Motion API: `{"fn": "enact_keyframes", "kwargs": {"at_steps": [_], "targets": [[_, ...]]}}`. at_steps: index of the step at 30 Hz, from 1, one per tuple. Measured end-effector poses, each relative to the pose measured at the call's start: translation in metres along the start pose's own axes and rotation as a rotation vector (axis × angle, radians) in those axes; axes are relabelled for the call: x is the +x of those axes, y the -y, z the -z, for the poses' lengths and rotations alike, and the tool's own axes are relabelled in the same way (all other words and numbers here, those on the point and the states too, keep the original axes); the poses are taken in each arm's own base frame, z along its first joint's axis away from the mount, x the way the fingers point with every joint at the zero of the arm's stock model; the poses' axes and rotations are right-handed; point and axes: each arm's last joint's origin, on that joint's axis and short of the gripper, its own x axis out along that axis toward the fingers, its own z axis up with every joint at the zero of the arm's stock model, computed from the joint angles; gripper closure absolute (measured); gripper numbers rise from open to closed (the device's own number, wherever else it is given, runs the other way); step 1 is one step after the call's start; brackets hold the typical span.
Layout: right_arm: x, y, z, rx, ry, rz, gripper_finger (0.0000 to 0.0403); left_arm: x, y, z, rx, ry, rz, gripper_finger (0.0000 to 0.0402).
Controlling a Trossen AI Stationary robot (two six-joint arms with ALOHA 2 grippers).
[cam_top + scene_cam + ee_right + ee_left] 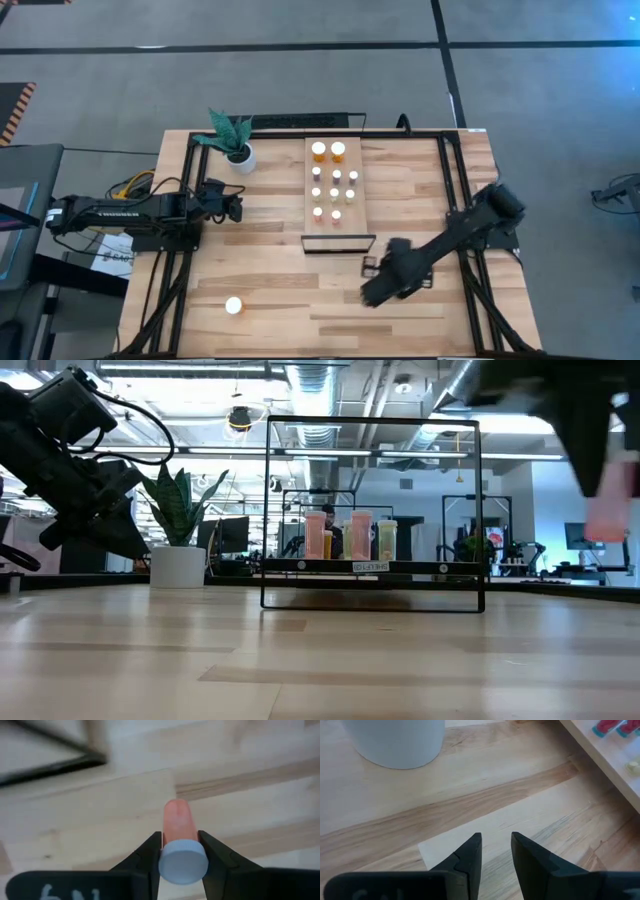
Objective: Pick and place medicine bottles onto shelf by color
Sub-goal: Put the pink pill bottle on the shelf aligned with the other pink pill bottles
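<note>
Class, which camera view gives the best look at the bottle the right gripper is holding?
The right wrist view: the orange bottle sits in the lower middle of the frame, clamped by the right gripper just below its white cap. The low view shows only a pinkish blur; in the high view the arm hides it; the left wrist view misses it.

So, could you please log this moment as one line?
right tool: shut on orange bottle, above table | left tool: slightly open, empty, near plant pot | shelf: holds bottles

Right gripper (180, 851) at the lower right of the high view, fingers clamped, arm stretched diagonally from the right edge. Left gripper (496, 851) at the left middle, fingers slightly open, arm lying horizontal.
</note>
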Motion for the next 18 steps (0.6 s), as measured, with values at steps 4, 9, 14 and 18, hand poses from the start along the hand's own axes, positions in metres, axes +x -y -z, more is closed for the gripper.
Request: {"fn": "enact_keyframes", "kwargs": {"at_steps": [4, 9, 14, 18], "targets": [[0.011, 0.035, -0.034, 0.119, -0.043, -0.018, 0.028, 0.0, 0.0, 0.0, 0.0, 0.0, 0.001, 0.031], [0.011, 0.061, -0.076, 0.281, -0.079, -0.034, 0.0284, 0.0, 0.0, 0.0, 0.0, 0.001, 0.001, 0.031], [-0.002, 0.067, -0.116, 0.358, -0.089, -0.063, 0.0283, 0.0, 0.0, 0.0, 0.0, 0.001, 0.001, 0.031], [-0.004, 0.063, -0.145, 0.413, -0.058, -0.079, 0.0283, 0.0, 0.0, 0.0, 0.0, 0.001, 0.001, 0.031]]}}
